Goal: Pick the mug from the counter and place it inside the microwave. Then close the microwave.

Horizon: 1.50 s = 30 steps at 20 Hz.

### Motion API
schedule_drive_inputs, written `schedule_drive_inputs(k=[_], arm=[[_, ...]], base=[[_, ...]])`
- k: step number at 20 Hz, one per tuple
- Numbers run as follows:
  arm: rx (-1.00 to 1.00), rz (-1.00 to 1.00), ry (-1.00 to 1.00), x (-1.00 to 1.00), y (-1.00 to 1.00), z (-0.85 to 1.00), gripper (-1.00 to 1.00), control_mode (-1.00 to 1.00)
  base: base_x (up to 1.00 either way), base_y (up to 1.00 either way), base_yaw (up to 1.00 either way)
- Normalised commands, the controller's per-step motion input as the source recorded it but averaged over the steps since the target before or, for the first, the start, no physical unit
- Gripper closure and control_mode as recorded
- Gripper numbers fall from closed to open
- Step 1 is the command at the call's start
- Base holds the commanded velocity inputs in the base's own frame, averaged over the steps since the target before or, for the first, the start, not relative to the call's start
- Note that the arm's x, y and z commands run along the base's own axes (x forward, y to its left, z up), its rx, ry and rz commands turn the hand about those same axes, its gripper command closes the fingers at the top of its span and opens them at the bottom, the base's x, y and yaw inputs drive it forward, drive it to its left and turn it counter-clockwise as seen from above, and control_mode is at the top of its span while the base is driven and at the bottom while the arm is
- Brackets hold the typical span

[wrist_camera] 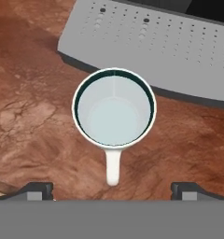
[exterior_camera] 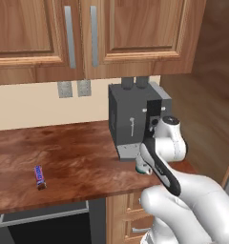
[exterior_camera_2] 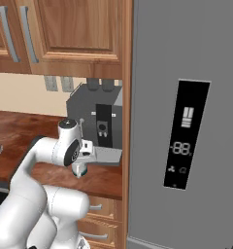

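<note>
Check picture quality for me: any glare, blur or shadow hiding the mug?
Hand view: sharp, evenly lit, mug fully clear on the counter, gripper open. Left base view: mild sheen on the wood, arm hides most of the mug. Right base view: soft, mug tiny.

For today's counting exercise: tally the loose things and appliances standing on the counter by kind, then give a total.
Mug: 1
Coffee machine: 1
Wrapped snack bar: 1
Total: 3

Coffee machine tray (wrist_camera: 151, 44) beside mug (wrist_camera: 114, 108) (touching?)
</note>
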Motion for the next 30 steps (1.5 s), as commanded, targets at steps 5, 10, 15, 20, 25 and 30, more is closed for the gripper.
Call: schedule_drive_inputs(k=[5, 10, 15, 20, 25, 30], arm=[[0.0, 0.0, -0.01, 0.0, 0.02, 0.0, -1.0, -1.0], [0.0, 0.0, 0.0, 0.0, 0.01, -0.15, -1.0, -1.0], [0.0, 0.0, 0.02, 0.0, 0.0, -0.34, -1.0, -1.0], [0.0, 0.0, 0.09, 0.0, 0.0, -0.31, -1.0, -1.0], [0.0, 0.0, 0.08, 0.0, 0.0, -0.26, -1.0, -1.0], [0.0, 0.0, 0.03, 0.0, 0.0, -0.18, -1.0, -1.0]], base=[[0.0, 0.0, 0.0], [0.0, 0.0, 0.0], [0.0, 0.0, 0.0], [0.0, 0.0, 0.0], [0.0, 0.0, 0.0], [0.0, 0.0, 0.0]])
